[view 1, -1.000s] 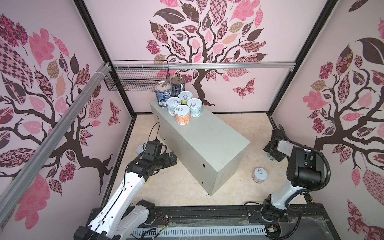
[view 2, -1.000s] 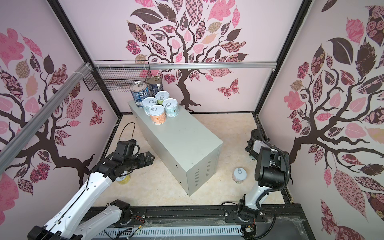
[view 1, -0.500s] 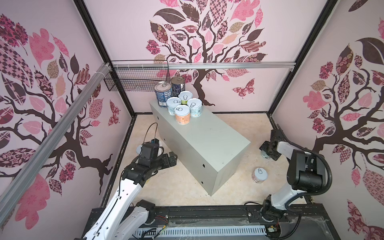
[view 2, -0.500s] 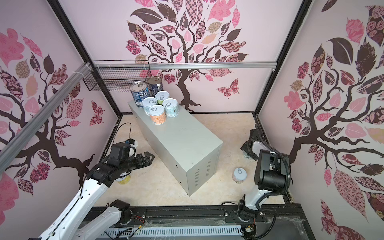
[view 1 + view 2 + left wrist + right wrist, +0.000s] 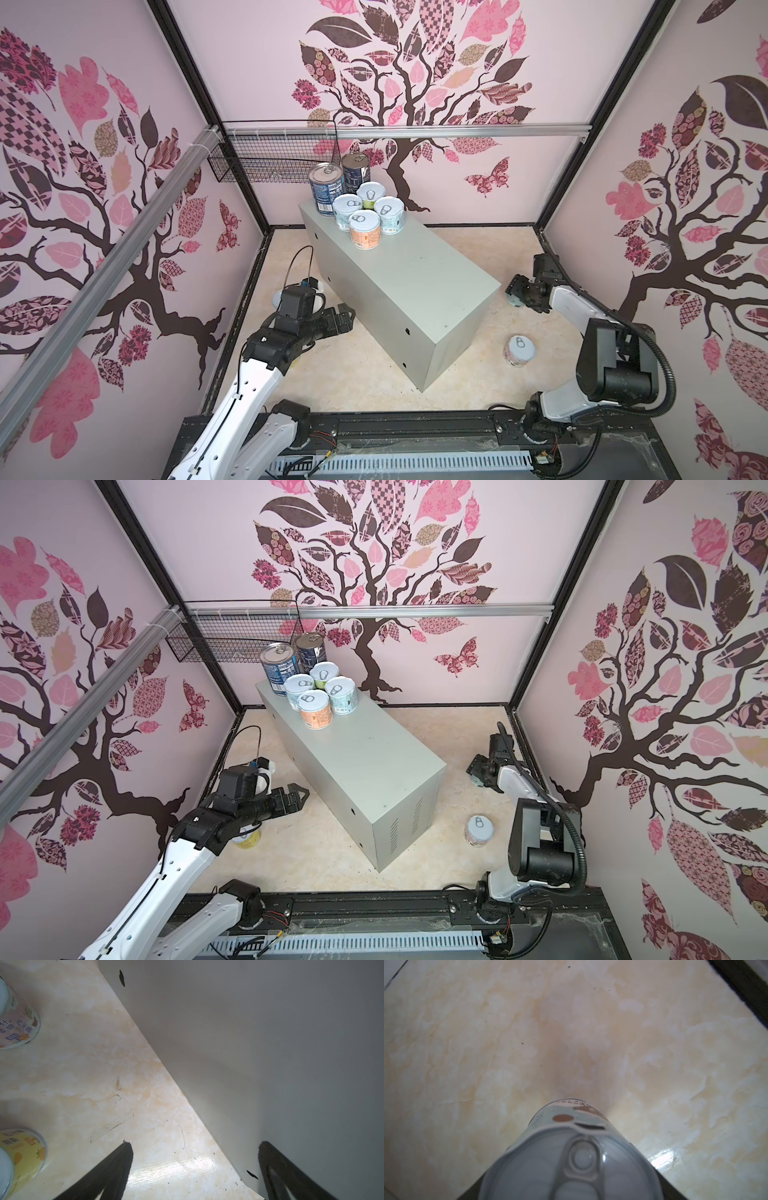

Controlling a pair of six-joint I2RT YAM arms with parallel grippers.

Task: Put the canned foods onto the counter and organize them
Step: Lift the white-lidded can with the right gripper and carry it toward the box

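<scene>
Right wrist view: teal can (image 5: 566, 1118) sits clamped in right gripper (image 5: 516, 292) (lifted off the floor (image 5: 571, 1022) or not, cannot tell) | left gripper (image 5: 195, 1145) wide, empty, beside desk (image 5: 270, 1043) | yellow can (image 5: 22, 1159), lilac can (image 5: 18, 1022) on floor | six cans (image 5: 365, 222) on desk's far end | lone can (image 5: 518, 351) on floor right of desk

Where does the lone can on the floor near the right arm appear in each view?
In a top view: the floor can stands right of the counter's near corner.
In a top view: the floor can beside the counter's vented end.
Left wrist: not in it; the counter's side wall is.
Right wrist: not in it; that is a teal-labelled can.
Shared landmark: the counter (not right wrist).
</scene>
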